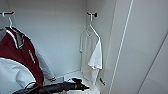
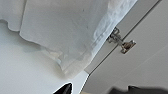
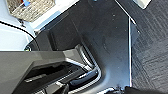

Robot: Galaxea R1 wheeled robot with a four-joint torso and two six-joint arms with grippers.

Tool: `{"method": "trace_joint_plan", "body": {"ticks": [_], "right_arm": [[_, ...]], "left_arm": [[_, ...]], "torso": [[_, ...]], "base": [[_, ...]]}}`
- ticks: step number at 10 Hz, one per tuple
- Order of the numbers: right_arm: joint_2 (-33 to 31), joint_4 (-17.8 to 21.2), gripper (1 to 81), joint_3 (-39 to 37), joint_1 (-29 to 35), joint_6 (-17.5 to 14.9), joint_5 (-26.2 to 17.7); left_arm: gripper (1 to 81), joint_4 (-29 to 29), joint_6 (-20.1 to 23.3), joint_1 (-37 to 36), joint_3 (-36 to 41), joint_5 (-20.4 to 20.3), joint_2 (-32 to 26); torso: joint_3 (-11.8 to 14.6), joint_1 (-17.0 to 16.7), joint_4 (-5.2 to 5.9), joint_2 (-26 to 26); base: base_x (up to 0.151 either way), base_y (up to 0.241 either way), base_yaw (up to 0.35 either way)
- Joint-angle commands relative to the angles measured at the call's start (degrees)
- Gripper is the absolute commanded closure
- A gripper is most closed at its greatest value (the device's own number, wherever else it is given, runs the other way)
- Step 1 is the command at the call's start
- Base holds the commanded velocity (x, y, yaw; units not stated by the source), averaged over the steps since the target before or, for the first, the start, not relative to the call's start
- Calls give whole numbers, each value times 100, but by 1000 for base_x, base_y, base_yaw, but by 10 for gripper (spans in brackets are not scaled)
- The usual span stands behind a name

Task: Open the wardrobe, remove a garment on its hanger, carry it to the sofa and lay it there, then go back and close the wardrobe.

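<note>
Reaching into the open wardrobe (image 1: pixel 62 30) for the white tee

My left gripper (image 1: pixel 83 87) sits low, under the garment (image 1: pixel 92 53), which hangs well above on its hanger (image 1: pixel 91 27) at the right wall; the jaws are open. I judge that lifting too steeply could snag the hem or catch the door hinge (image 2: pixel 121 41)

We saw the wardrobe (image 1: pixel 62 37) as smooth, matt white board, with a shiny metal hinge (image 2: pixel 121 41) on its door. The T-shirt (image 1: pixel 91 53) was thin white cloth, softly creased, and the jacket (image 1: pixel 22 56) was maroon cloth with smoother white sleeves. The basket (image 3: pixel 31 8) looked like rough woven straw, and the floor (image 3: pixel 150 50) was dark, coarse carpet.
</note>
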Motion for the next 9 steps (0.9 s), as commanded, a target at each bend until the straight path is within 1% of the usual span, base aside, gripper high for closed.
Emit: {"method": "trace_joint_plan", "body": {"ticks": [1, 4, 7, 9], "right_arm": [[16, 20, 10, 15, 229, 13, -299], [16, 37, 10, 7, 229, 13, -291], [25, 46, 10, 15, 229, 13, -299], [25, 46, 10, 6, 229, 13, -299]], "left_arm": [[10, -94, -1046, -1983, -100, 305, 65], [10, -103, -1777, -2863, -381, 401, 161], [10, -130, -2418, -3602, -1048, 472, 530], [10, -130, -2744, -3989, -1418, 577, 742]], "torso": [[0, 0, 0, 0], [-2, 4, 0, 0], [-2, 4, 0, 2], [-5, 4, 0, 2]], "base": [[0, 0, 0], [0, 0, 0], [0, 0, 0], [0, 0, 0]]}}
